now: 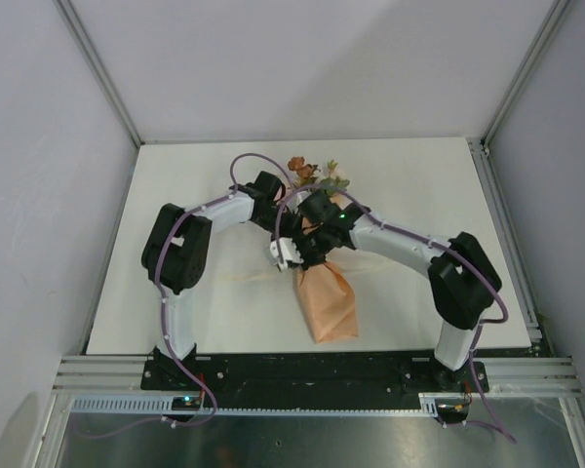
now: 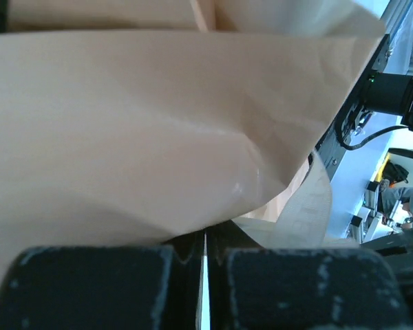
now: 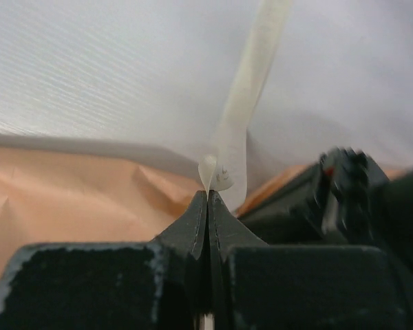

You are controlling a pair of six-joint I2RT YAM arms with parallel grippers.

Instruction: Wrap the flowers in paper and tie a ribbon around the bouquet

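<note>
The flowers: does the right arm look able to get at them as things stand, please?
Probably yes for reach: the flowers lie uncovered just beyond its wrist. But the right gripper is shut on the ribbon, so it would have to let go first.

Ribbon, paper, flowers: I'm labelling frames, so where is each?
ribbon (image 3: 251, 75), right wrist view, mid-length of the pale strip.
paper (image 2: 124, 137), left wrist view, middle of the sheet.
flowers (image 1: 299, 168), top view, orange bloom.

You'll find the paper (image 2: 158, 137) thin, matt and softly creased. The ribbon (image 3: 251, 75) is smooth and faintly translucent (a slight sheen). The right tool (image 3: 208, 196) is scuffed black matt plastic, and the counter (image 1: 419, 185) is matt white.
</note>
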